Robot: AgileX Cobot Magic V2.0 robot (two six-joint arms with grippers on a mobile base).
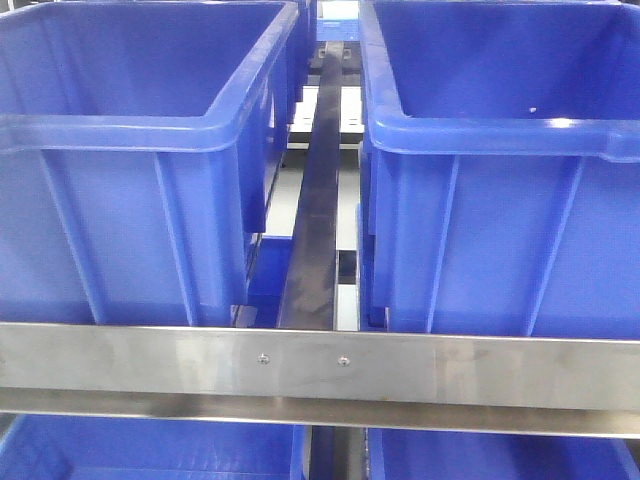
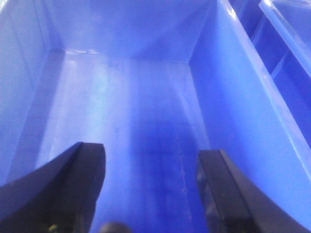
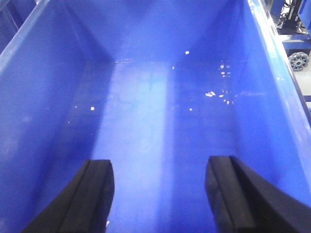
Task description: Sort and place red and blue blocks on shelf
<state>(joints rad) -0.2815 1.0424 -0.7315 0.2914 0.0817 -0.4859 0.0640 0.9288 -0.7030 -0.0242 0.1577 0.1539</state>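
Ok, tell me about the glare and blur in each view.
Front view: sharp, with glare on the shelf rail and the right bin's rim. Left wrist view: soft and hazy, pale sheen on the bin floor. Right wrist view: clearer, white specks on the bin floor.

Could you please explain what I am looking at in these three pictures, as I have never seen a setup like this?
This is a two-armed robot on a wheeled base, facing a steel shelf. The front camera looks at the shelf: two large blue bins sit side by side, the left bin and the right bin, parted by a dark divider. More blue bins show on the tier below. The other two pictures come from cameras on the wrists. Each looks down into a blue bin past its own black fingers: the left gripper and the right gripper. Both are open and hold nothing. No red or blue block shows in any view; the bin floors look bare but for small white specks.
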